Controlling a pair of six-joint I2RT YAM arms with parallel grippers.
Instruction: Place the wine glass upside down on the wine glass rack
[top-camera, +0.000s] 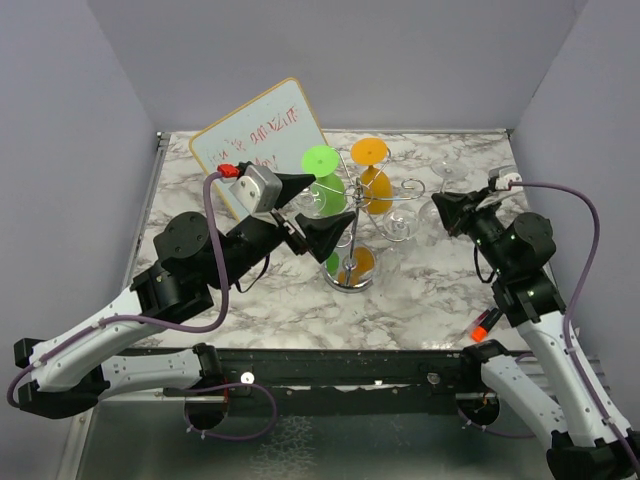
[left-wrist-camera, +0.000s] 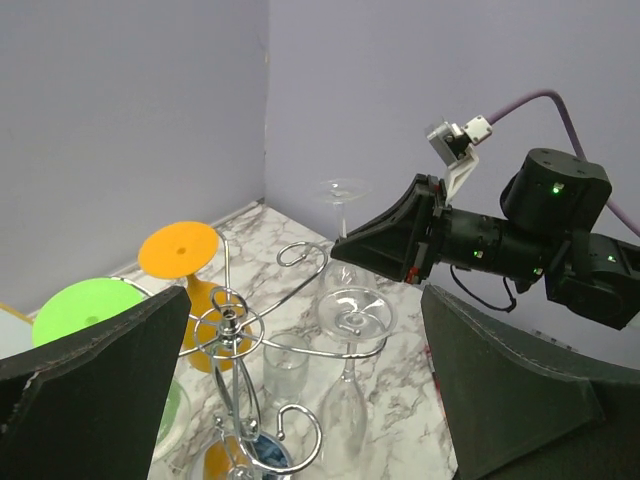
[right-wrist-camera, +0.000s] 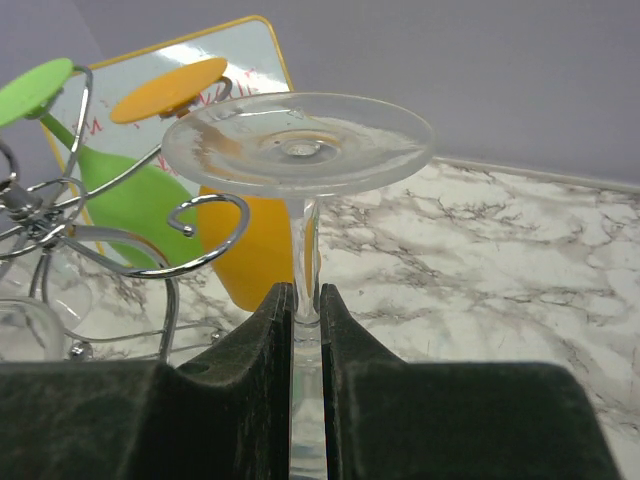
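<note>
Marbled tabletop (top-camera: 440, 300): chrome wine glass rack (left-wrist-camera: 228, 325); right gripper (right-wrist-camera: 305, 300) clamped on inverted clear wine glass (right-wrist-camera: 298, 140) stem; left gripper (top-camera: 322, 205) spread wide.

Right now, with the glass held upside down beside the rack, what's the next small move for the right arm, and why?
Probably ease the right gripper toward the wine glass rack so the stem slides into its nearest curled arm. The wine glass is already inverted, pinched at the stem, its foot above that wire and not yet hooked.
</note>
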